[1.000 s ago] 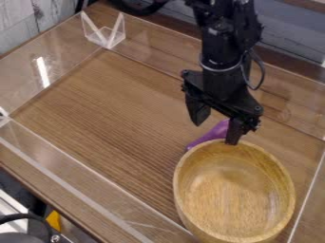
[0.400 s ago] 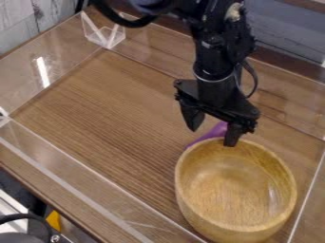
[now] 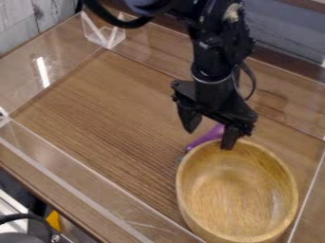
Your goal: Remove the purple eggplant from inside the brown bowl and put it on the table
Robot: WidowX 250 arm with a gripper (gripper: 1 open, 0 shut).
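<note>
While the brown bowl [image 3: 238,201] holds nothing, the end effector's [image 3: 210,131] fingers stand apart by the purple eggplant [image 3: 204,139].

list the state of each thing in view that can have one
large round light-brown wooden bowl: upright, nothing seen inside it
small glossy purple toy eggplant: outside the bowl by its far rim, partly hidden by the hand
black robot hand: low over the eggplant, fingers spread apart, grip on it can't be told
brown wood-grain tabletop: flat, acrylic walls at its edges
</note>
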